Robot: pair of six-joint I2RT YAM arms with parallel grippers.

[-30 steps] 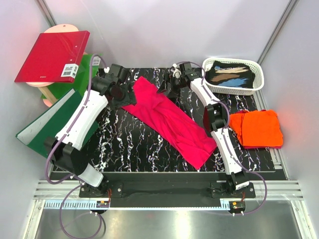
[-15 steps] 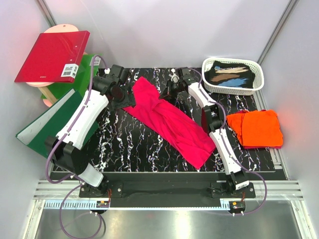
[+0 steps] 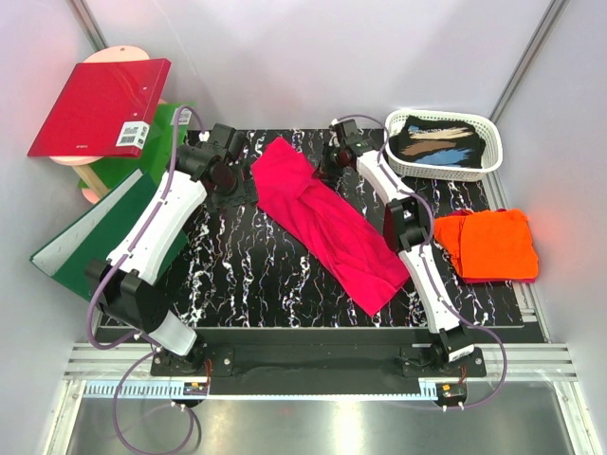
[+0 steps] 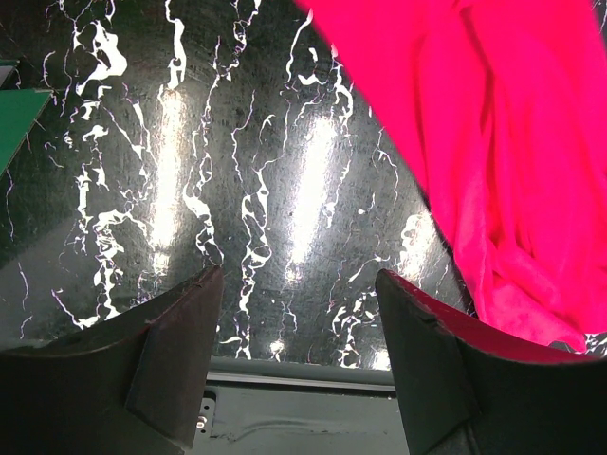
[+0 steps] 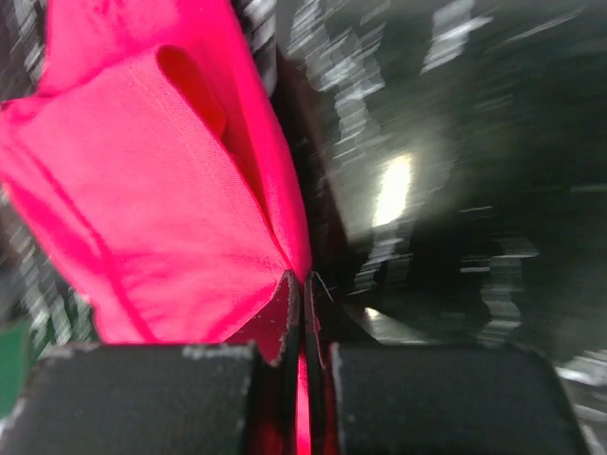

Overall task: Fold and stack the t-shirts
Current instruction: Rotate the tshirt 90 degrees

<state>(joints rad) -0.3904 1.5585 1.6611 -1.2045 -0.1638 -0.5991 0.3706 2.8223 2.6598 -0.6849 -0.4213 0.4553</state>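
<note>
Two t-shirts lie on the black, white-veined table (image 3: 247, 275). One magenta-pink t-shirt (image 3: 322, 220) stretches as a long diagonal band from the far middle of the table down towards the near right. Its far end is broad and its near end comes to a blunt corner. One bright orange t-shirt (image 3: 488, 245) sits folded into a compact square at the right edge of the table, well apart from the pink one.

One white lattice basket (image 3: 444, 171) stands at the far right corner. It holds a single dark cloth (image 3: 441, 140) streaked with tan and blue.

Three binders are at the far left, off the table. One red ring binder (image 3: 100, 106) lies flat on a pale pink round stand (image 3: 128, 52). One green binder (image 3: 156, 142) is partly under it. A second green binder (image 3: 90, 237) leans nearer, behind the left arm.

Both arms reach to the far side of the table. The left fingers (image 4: 166, 360) are spread apart with nothing between them, over bare table just left of the pink t-shirt's far end. The right fingers (image 5: 142, 398) are pressed together, pinching a fold of the pink t-shirt's edge at the right side of its far end.
</note>
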